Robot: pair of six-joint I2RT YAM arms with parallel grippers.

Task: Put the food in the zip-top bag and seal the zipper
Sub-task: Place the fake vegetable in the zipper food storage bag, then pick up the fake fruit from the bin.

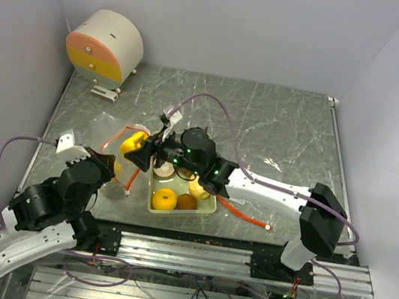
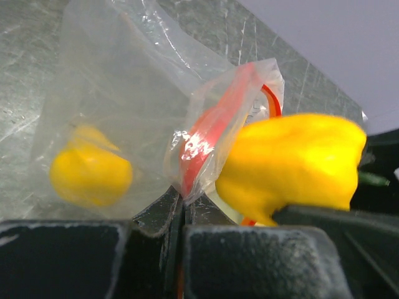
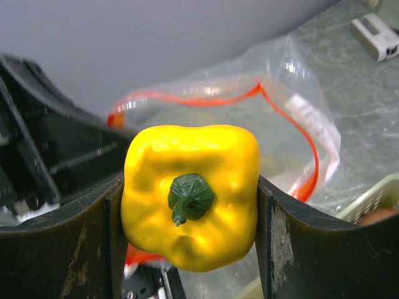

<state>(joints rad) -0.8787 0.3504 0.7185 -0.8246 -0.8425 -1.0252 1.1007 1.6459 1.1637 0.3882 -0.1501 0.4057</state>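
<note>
My right gripper (image 3: 190, 208) is shut on a yellow bell pepper (image 3: 190, 193), stem toward the camera, and holds it at the mouth of the clear zip-top bag (image 3: 280, 124) with its red zipper. From above, the pepper (image 1: 134, 141) hangs left of the pale green tray (image 1: 209, 208). My left gripper (image 2: 181, 205) is shut on the bag's zipper edge (image 2: 206, 137) and holds it up. One yellow round fruit (image 2: 90, 174) lies inside the bag. An orange fruit (image 1: 164, 198), a brownish one (image 1: 187, 201) and a pale yellow one (image 1: 197, 189) lie in the tray.
A round white, orange and yellow drum (image 1: 106, 45) stands at the back left, with a small white part (image 1: 104, 92) before it. An orange-red strip (image 1: 242, 213) lies on the table right of the tray. The arm bases and rail run along the near edge.
</note>
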